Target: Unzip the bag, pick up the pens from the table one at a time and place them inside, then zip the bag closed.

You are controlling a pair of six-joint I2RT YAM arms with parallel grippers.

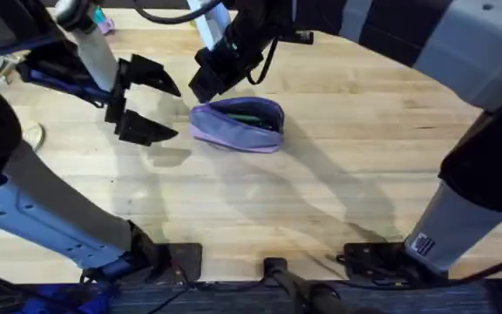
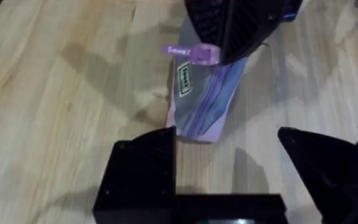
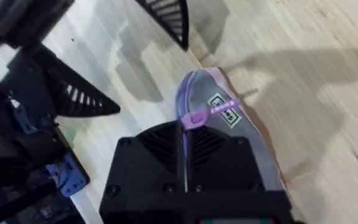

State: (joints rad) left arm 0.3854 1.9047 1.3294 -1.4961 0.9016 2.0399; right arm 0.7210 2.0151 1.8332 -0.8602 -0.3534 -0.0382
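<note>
The lavender bag (image 1: 238, 125) lies on the table (image 1: 364, 148) at centre, and a thin green streak, apparently a pen, shows in its dark top. My right gripper (image 1: 206, 87) reaches across to the bag's left end. In the right wrist view it (image 3: 186, 134) is shut on the purple zipper pull (image 3: 199, 117). The left wrist view shows the same pull (image 2: 188, 53) held at the near end of the bag (image 2: 207, 93). My left gripper (image 1: 168, 109) hangs open just left of the bag, with its fingers (image 2: 145, 168) apart and nothing between them.
A small pink and teal object (image 1: 103, 22) sits at the back left edge. A pale round item (image 1: 33, 135) lies at the far left. Bare wood stretches right of the bag and toward the front. Both arm bases stand along the near edge.
</note>
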